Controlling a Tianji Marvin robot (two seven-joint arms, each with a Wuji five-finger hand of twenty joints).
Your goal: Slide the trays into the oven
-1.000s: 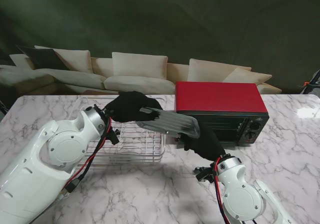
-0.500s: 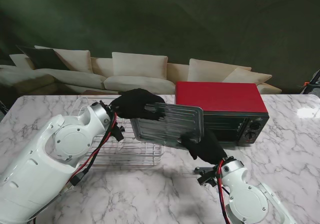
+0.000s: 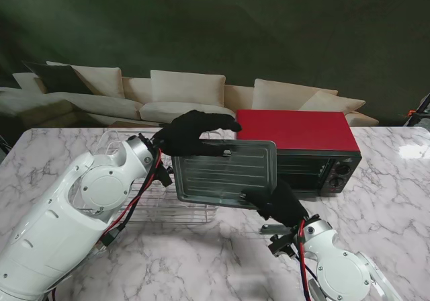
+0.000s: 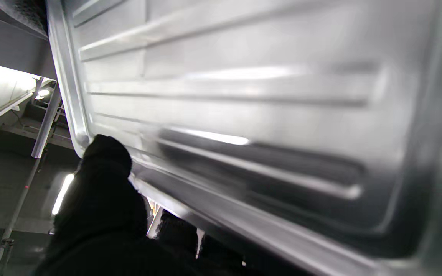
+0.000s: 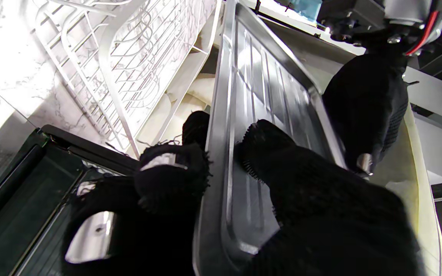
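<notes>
Stand view, table [image 3: 396, 200]: a white marble top is filling the lower half of the frame, with a pale sofa [image 3: 181, 93] sitting behind it in the upper left.
Oven [image 3: 295, 140]: a red-topped oven is standing right of centre, its dark glass front facing the camera.
Tray [image 3: 225, 172]: a ribbed silver baking tray is being held in the air at centre frame, tilted so its inside is facing the camera, overlapping the oven's left front edge.
Rack [image 3: 151, 200]: a white wire dish rack is lying on the table left of centre, partly hidden behind the tray.
Left hand [image 3: 191, 133]: black-gloved, it is letting go of the tray's upper left edge, with the fingers opening wide.
Right hand [image 3: 279, 203]: black-gloved, it is gripping the tray's lower right corner; the right wrist view is showing its fingers [image 5: 171, 172] and thumb pinching the rim from both sides.
</notes>
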